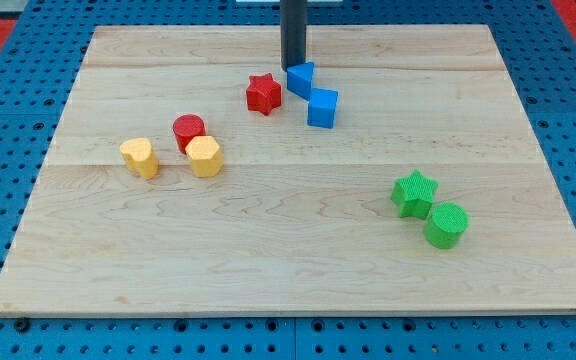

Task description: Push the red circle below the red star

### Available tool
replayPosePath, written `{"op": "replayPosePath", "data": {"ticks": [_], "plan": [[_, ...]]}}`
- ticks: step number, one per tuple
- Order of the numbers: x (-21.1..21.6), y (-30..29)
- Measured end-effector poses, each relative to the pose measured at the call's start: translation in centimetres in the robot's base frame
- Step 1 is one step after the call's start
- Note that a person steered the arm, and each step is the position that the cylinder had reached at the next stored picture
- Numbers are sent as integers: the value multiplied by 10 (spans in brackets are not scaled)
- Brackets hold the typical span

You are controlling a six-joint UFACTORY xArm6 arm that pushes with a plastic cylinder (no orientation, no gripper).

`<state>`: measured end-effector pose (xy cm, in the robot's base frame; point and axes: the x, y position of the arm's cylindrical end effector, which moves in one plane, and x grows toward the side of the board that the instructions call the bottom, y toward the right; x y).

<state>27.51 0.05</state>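
The red circle [188, 130] sits left of centre, touching the yellow hexagon [204, 156] just below and to its right. The red star [263, 93] lies up and to the right of the circle, near the top middle of the board. My tip [293, 66] comes down from the view's top and rests just above and right of the red star, against the upper left of a blue triangle-like block [301, 78]. The tip is well away from the red circle.
A blue cube [322, 108] sits below and right of the blue triangle block. A yellow heart-like block [140, 157] lies left of the hexagon. A green star [414, 193] and a green cylinder [446, 225] sit at lower right. The wooden board [288, 270] ends on a blue pegboard.
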Motion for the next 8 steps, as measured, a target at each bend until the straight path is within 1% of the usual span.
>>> {"op": "replayPosePath", "data": {"ticks": [1, 2, 3, 4, 5, 7, 8], "plan": [[-14, -47], [-9, -104], [26, -123], [68, -124], [96, -132], [99, -196], [122, -197]]}}
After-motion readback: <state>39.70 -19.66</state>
